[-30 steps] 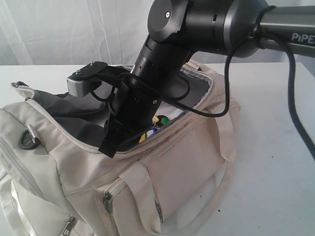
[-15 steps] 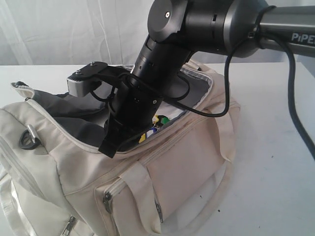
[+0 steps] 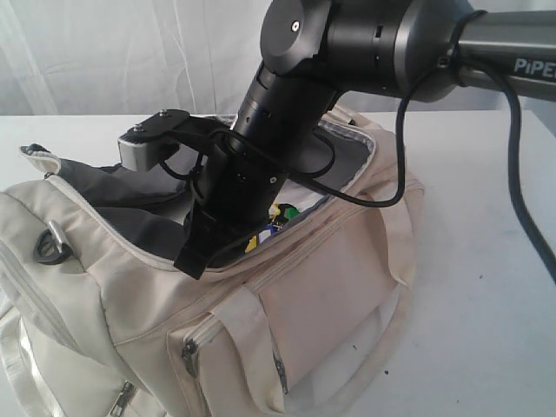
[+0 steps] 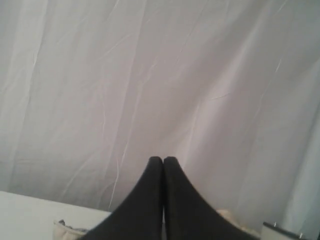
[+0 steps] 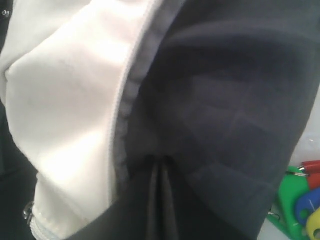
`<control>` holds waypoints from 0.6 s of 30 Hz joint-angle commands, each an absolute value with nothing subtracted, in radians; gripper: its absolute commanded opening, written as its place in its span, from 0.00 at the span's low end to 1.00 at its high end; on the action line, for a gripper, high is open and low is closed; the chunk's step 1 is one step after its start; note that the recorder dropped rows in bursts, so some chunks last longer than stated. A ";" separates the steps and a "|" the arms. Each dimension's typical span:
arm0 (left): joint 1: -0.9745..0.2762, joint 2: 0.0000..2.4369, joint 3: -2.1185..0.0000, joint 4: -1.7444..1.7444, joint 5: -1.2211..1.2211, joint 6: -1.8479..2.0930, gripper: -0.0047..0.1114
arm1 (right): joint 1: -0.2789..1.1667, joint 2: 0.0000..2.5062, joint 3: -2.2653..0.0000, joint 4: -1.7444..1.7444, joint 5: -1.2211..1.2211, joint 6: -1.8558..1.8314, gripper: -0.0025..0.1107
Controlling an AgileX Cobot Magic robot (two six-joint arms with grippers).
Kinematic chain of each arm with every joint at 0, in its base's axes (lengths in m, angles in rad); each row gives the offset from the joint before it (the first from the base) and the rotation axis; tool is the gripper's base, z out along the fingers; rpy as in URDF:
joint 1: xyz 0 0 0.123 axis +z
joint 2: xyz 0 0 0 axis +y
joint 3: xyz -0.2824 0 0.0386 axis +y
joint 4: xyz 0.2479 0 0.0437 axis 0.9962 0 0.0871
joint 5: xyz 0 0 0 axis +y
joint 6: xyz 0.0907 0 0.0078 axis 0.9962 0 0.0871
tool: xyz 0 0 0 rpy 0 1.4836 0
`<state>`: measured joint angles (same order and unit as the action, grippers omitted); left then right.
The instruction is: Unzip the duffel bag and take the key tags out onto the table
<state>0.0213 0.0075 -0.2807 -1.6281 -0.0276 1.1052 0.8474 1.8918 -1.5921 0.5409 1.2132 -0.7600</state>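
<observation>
Your duffel bag (image 3: pixel 330 287) fills the lower left and centre of the exterior view. It lies on the white bench (image 3: pixel 486 261) with its main opening gaping and the grey lining (image 3: pixel 130 195) exposed. The right arm (image 3: pixel 365 39) comes in from the upper right of the frame and angles down and left into that opening. Your right end effector (image 3: pixel 193 252) sits low at the near rim of the opening, its black tips just left of the frame's centre. The key tags (image 3: pixel 282 213) are inside the bag, showing as a small patch of green, yellow and blue just right of the arm, near the middle of the frame (the arm hides most of the bunch).

Through the right wrist camera you see the right end effector (image 5: pixel 160 159) with its fingers (image 5: pixel 172 215) pressed together and nothing between them. They point at the dark grey lining, beside the cream zipper edge (image 5: pixel 122 115). The key tags (image 5: pixel 295 205) show as green, red, blue and yellow pieces off to one side of the tips, apart from them.

Your left end effector (image 4: pixel 163 162) is likewise pressed together and empty. It is aimed at the white curtain (image 4: pixel 150 75), with a strip of the bench and a sliver of cream bag in view.

At the far left of the exterior view a black D-ring (image 3: pixel 50 248) hangs at the bag's end. A metal zipper pull (image 3: pixel 188 356) sits on the side pocket, lower left of centre.
</observation>
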 commanded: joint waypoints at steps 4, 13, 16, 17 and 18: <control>0.021 0.000 -0.243 -0.257 -0.035 -0.141 0.04 | 0.848 1.888 -1.584 0.549 1.221 -0.759 0.02; 0.021 0.000 0.000 -0.009 -0.035 -0.329 0.04 | 0.848 1.888 -1.584 0.549 1.221 -0.759 0.02; 0.021 0.000 0.000 -0.009 0.153 -0.308 0.04 | 0.848 1.888 -1.584 0.549 1.221 -0.759 0.02; 0.021 0.000 0.000 0.000 0.213 -0.284 0.04 | 0.848 1.888 -1.584 0.557 1.221 -0.759 0.02; 0.021 0.000 0.000 0.000 0.224 -0.256 0.04 | 0.848 1.888 -1.584 0.555 1.221 -0.759 0.02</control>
